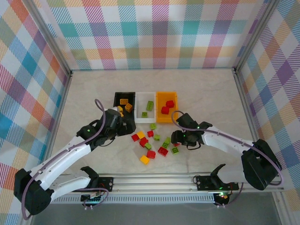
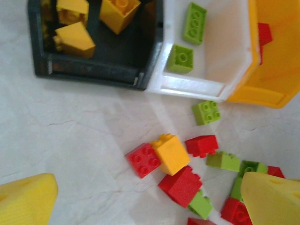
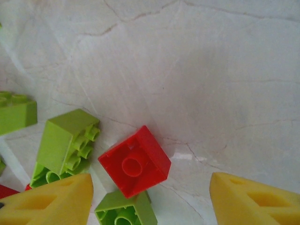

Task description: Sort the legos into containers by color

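Pale marbled desk (image 1: 93, 93), enclosed by plaid-patterned walls (image 1: 154, 33). Three bins are set side by side at mid-desk, touching: black bin (image 1: 125, 93) on the left, white bin (image 1: 140, 102) in the middle, orange bin (image 1: 161, 99) on the right. Yellow-orange bricks (image 1: 123, 101) are noted in the black bin, two lime green bricks (image 1: 150, 105) in the white, two red bricks (image 1: 167, 107) in the orange.

Loose legos (image 1: 150, 143) in all three colours are scattered on the desk just in front of the bins.

Left gripper (image 2: 147, 197) is held above the desk near the front of the black bin; its fingers are spread wide and nothing is gripped.

Right gripper (image 3: 150, 187) is lowered over the right side of the scatter, fingers wide apart. A red brick (image 3: 135, 161) is seen lying on the desk between them, untouched, with green bricks (image 3: 65, 145) just beside it.
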`<state>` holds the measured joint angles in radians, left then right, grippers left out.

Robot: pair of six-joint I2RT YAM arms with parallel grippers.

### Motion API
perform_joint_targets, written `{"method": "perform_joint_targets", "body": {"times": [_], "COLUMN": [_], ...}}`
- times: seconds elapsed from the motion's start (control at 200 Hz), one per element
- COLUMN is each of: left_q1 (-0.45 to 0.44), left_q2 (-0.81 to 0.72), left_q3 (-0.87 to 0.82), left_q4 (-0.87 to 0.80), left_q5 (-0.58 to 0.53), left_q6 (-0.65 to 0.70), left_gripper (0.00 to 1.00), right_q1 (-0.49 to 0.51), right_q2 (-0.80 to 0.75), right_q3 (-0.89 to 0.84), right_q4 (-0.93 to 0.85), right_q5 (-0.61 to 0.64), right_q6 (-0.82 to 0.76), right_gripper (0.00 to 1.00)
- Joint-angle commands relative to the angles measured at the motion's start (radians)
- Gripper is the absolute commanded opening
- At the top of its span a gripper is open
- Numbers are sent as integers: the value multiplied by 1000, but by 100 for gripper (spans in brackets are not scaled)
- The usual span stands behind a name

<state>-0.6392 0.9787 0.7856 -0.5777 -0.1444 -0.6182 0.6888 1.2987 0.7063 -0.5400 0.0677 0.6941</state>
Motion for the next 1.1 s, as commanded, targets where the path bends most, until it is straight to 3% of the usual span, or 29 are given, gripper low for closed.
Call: {"method": "perform_joint_targets", "body": {"times": [0.0,0.63,0.97,1.1], "left_q1": [-4,-4,-4,-4], "left_q2": [-44,14,-12,-23], "left_q3": [-31,-66,-82,-82], "left_q4": [-51,-56,-42,-48], "left_q5": [-45,-73,-61,-65], "left_q6": [-36,-53,-51,-42], "left_gripper": [100,100,100,100], "right_q1": [18,46,37,34], "right_q2": [10,189,227,144], "right_q3": [-10,83,101,125], "right_q4": [-9,3,23,-2], "right_q5": [-19,132,111,136], "right_q6": [-22,-65,-71,-96], "right_gripper": [67,63,32,29]}}
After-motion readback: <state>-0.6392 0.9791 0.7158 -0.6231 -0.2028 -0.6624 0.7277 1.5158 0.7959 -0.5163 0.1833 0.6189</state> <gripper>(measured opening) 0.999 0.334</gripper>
